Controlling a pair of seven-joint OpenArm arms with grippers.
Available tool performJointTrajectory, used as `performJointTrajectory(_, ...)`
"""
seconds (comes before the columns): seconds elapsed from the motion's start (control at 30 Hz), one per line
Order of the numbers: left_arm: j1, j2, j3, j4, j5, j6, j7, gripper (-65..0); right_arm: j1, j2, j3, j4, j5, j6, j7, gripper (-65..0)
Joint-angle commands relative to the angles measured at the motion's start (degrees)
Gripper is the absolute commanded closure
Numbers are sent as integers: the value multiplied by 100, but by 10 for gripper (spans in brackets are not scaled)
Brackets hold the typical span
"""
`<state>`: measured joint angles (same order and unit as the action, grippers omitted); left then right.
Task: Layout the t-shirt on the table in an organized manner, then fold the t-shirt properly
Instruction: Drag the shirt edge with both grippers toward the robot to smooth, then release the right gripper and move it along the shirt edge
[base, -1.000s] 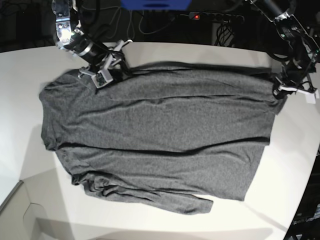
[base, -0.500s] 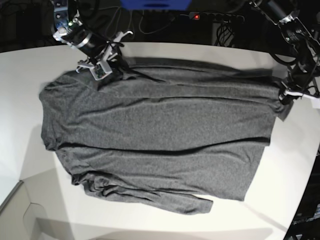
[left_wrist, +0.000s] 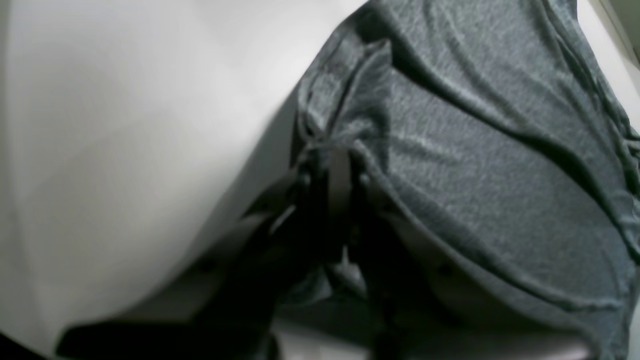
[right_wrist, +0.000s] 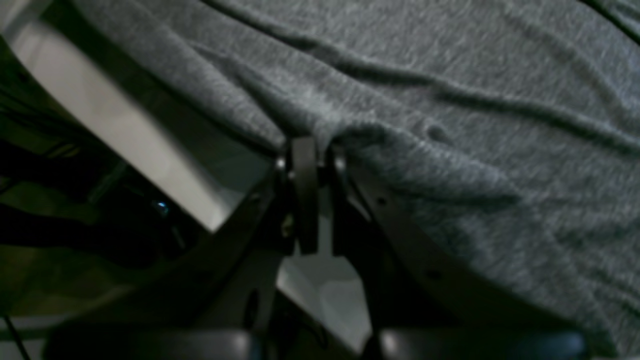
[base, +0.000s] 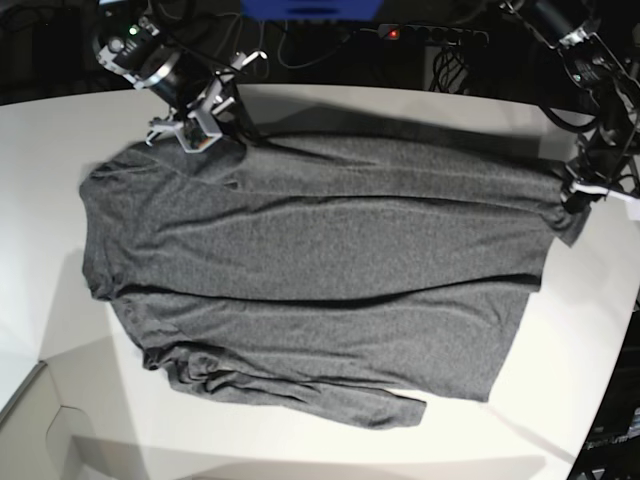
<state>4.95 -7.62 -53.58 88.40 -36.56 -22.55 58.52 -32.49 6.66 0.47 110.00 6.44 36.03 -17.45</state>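
Observation:
The dark grey t-shirt (base: 320, 270) lies spread across the white table (base: 50, 150), with a bunched sleeve at its near left. At the shirt's far left edge my right gripper (base: 228, 135) is shut on the cloth. The right wrist view shows this pinch up close: right gripper (right_wrist: 317, 145), a fold of the t-shirt (right_wrist: 450, 100) rising to it, table (right_wrist: 115, 130) below. My left gripper (base: 567, 200) is shut on the shirt's far right corner. In the left wrist view, the left gripper (left_wrist: 340, 155) clamps the gathered hem of the t-shirt (left_wrist: 475, 175) above the table (left_wrist: 125, 125).
Behind the table's far edge are dark cables and a power strip with a red light (base: 395, 33), plus a blue object (base: 310, 8). The table's curved edge runs down the right side. A pale box flap (base: 30, 420) sits at the near left corner.
My right gripper has shut on the shirt's far left edge and drawn it up and back. The left gripper has shifted slightly, still holding the right corner.

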Motion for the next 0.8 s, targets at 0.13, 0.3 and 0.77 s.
performJointTrajectory(0.13, 63, -175, -44, 123, -94, -27, -98, -1, -175, 25, 19, 372, 126, 6, 194, 0)
performJointTrajectory(0.3, 221, -219, -44, 79, -94, -27, -98, -1, -316, 25, 1, 442, 126, 14, 202, 0)
performJointTrajectory(0.77, 318, -254, -35, 70, -41, -27, -125, -1, -738, 25, -157, 539, 126, 41, 202, 0)
